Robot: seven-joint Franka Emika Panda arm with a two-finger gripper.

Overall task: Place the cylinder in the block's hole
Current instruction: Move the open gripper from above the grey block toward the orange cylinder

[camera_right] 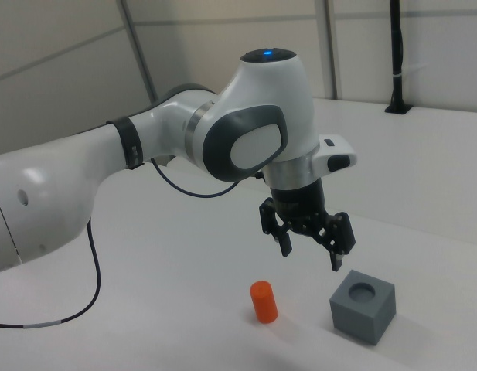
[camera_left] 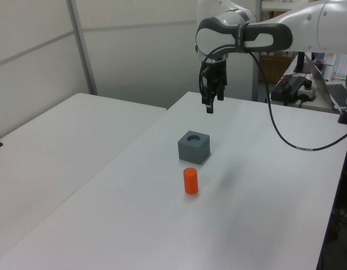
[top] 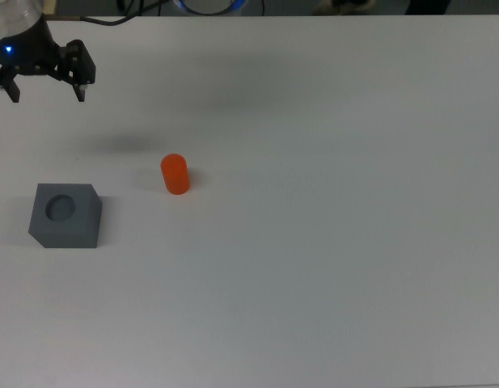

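A bright-orange cylinder (top: 175, 174) (camera_left: 190, 180) (camera_right: 263, 301) stands upright on the white table. To the top view's left of it sits the grey block (top: 65, 214) (camera_left: 194, 147) (camera_right: 363, 307), its round hole facing up and empty. My gripper (top: 45, 91) (camera_left: 209, 105) (camera_right: 310, 256) hangs in the air at the top view's upper left corner, well above the table, beyond the block and apart from both objects. Its fingers are spread open and hold nothing.
The white table (top: 330, 242) stretches wide to the top view's right of the cylinder. A black cable (camera_left: 280, 129) droops from the arm over the table. A second white table (camera_left: 61, 146) adjoins at the left view's left.
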